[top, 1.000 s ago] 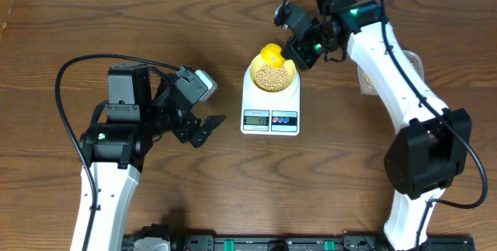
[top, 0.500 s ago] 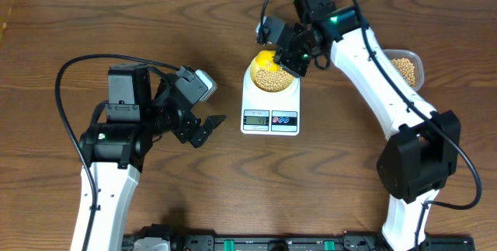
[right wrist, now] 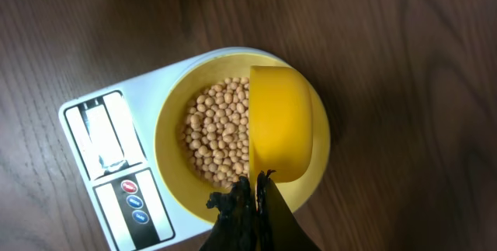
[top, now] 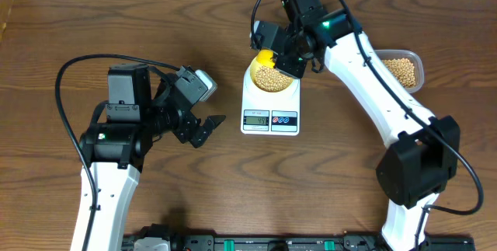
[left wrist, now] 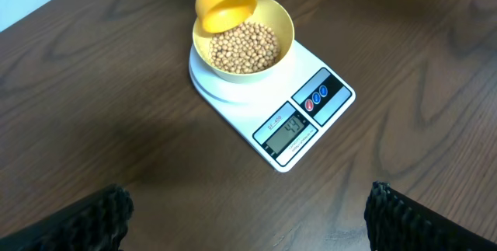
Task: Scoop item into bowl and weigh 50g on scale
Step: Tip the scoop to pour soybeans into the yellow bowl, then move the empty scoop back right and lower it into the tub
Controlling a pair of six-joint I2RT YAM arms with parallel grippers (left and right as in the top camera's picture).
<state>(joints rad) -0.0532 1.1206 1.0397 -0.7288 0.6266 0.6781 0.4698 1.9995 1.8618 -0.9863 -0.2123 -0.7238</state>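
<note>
Two arms reach over a brown wooden tabletop (top: 326, 173). Near its middle, a little toward 12 o'clock, stands the white scale (top: 270, 102), with its grey display and three round buttons along its 6 o'clock edge. The digits are lit and look like 49.

On the scale's platform, filling the 12 o'clock half, sits the pale yellow-green bowl (right wrist: 161, 146). A heap of small tan beans (right wrist: 217, 138) covers its bottom and climbs partway up its wall.

From the 1 o'clock side of the bowl comes the right tool (right wrist: 248, 193), its fingers clamped tight on the handle of a yellow scoop (right wrist: 279, 123). The scoop's cup hangs over the bowl, at its 11 o'clock rim as seen from overhead, and is tipped so that its open mouth leans toward the beans. The right wrist view shows only the cup's smooth back. I cannot tell whether the cup touches the rim or the beans.

At 3 o'clock from the scale, well apart from it, a clear plastic tub (top: 420, 72) lies on the tabletop with more of the same beans inside.

At 8 o'clock from the scale, near its corner but not touching it, hangs the left tool (top: 208, 129). Its fingers are spread wide and have hold of nothing; only bare wood shows between them.
</note>
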